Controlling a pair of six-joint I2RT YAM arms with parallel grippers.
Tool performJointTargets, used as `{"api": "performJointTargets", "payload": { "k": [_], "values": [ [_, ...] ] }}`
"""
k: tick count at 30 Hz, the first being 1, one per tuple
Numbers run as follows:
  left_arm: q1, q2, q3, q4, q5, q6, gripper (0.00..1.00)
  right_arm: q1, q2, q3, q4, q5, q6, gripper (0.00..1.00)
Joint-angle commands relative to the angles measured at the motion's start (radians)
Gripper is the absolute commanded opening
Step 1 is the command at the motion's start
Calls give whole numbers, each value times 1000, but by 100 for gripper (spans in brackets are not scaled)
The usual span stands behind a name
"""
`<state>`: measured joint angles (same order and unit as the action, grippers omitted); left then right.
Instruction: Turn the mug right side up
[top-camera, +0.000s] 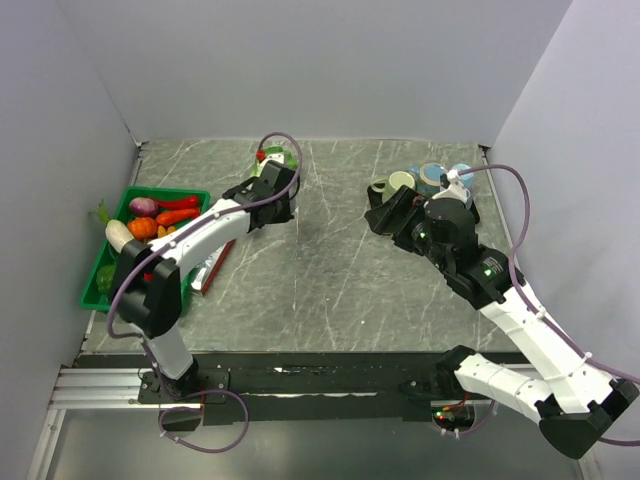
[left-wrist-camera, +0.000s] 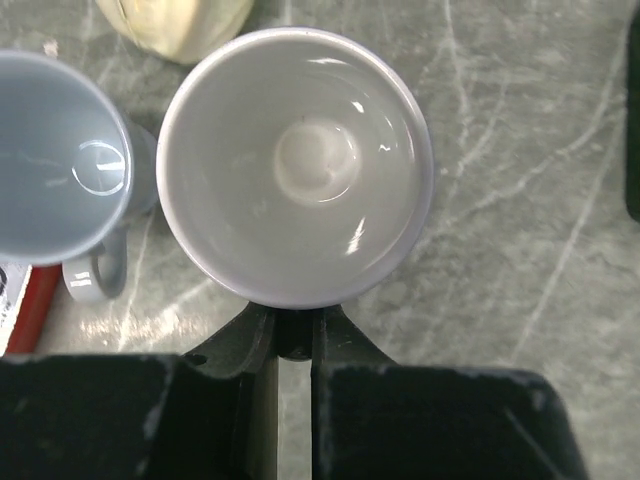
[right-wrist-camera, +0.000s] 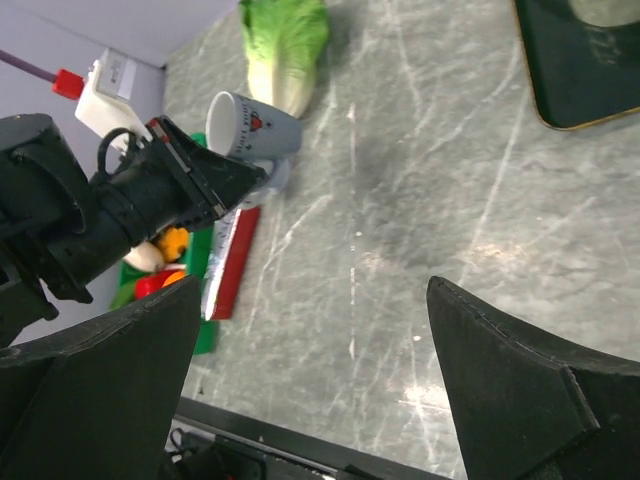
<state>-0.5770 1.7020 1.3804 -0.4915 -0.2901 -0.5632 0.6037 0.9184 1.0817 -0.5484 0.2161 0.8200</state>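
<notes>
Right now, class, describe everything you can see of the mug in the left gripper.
The mug is pale lilac-grey and glossy like ceramic. Its white inside looks empty, and the right wrist view shows a small red mark on its wall. Its round mouth faces the left wrist camera. The left gripper is shut on its near side; no handle shows. It sits tilted beside a second mug, near the cabbage.

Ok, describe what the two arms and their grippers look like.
Both arms, the left arm and the right arm, have white links with black joints. A purple-grey cable loops along each. The left gripper and the right gripper are matte black and wedge-shaped. Small green lights glow on the right arm.
</notes>
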Motion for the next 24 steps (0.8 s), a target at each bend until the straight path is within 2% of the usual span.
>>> {"api": "performJointTargets", "payload": {
  "k": [1, 9, 24],
  "values": [
    [2, 30, 75, 51, -89, 54, 1, -41, 4, 7, -21, -26, -7, 100],
    [8, 114, 55, 85, -64, 65, 1, -111, -1, -20, -16, -80, -2, 100],
    [31, 179, -33, 133, -47, 121, 1, -157, 30, -11, -31, -135, -12, 100]
  ]
}}
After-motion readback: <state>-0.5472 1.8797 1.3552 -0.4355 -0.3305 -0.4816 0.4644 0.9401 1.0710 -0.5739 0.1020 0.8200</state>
